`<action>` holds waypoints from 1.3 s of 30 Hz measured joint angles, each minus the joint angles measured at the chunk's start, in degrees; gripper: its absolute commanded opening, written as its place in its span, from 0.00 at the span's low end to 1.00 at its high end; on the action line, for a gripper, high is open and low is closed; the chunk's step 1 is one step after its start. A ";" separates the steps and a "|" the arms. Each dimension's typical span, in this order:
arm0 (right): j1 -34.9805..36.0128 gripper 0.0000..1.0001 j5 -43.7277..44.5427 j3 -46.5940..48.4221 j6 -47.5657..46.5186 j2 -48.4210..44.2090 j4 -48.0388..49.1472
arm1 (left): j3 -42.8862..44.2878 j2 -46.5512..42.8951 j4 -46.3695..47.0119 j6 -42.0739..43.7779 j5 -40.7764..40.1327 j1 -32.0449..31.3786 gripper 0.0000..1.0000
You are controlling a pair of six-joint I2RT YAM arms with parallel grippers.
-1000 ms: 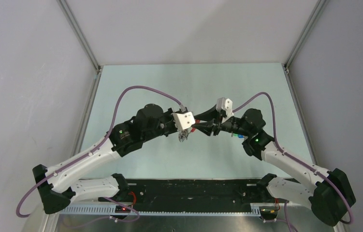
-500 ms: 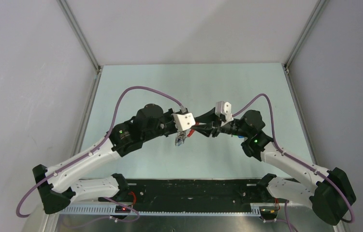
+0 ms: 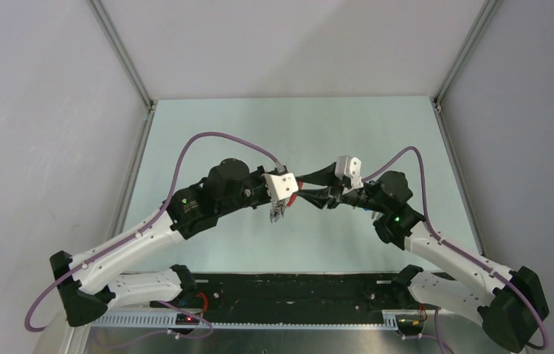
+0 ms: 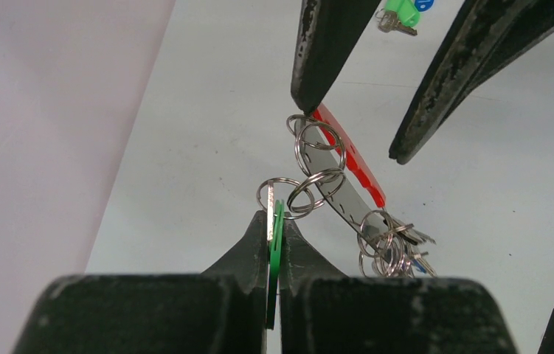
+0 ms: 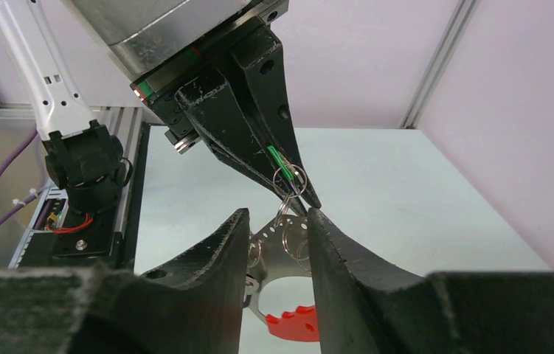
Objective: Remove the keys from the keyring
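Observation:
My left gripper (image 4: 275,214) is shut on the flat green head of a key (image 4: 278,228), held in the air above the table. From that key a chain of small silver rings (image 4: 316,158) leads to the keyring (image 4: 351,155), a red and silver loop. More keys (image 4: 395,247) hang bunched at its lower end. My right gripper (image 5: 277,214) is open, its fingers on either side of the keyring's silver plate (image 5: 281,258). One fingertip (image 4: 307,99) is at the top rings; the other stands apart. In the top view both grippers (image 3: 281,210) (image 3: 310,193) meet over the table's middle.
Loose keys with green and blue heads (image 4: 404,10) lie on the pale green table (image 3: 259,125) beyond the right gripper. Grey walls and metal frame posts (image 3: 122,63) enclose the table. The left arm's base and cables (image 5: 78,169) stand at the near edge.
The right arm has shifted a little to the right and its wrist has turned slightly. The left gripper holds the green key in the same place.

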 measured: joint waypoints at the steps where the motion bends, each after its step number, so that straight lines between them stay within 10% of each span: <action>1: 0.00 0.35 0.07 0.00 -0.15 -0.28 -0.17 | 0.00 0.00 -0.02 -0.02 0.00 0.00 0.00; 17: 1.57 0.30 -0.66 2.47 -1.42 3.67 -1.73 | 0.00 0.00 0.00 0.00 0.46 0.02 0.00; 25: 1.90 0.00 0.24 2.60 -1.66 4.48 -1.86 | -0.02 0.00 -0.02 0.00 1.57 0.02 0.00; 39: 1.29 0.00 4.70 2.89 -0.59 0.94 -7.43 | -0.31 -0.02 0.07 0.00 1.99 0.02 0.00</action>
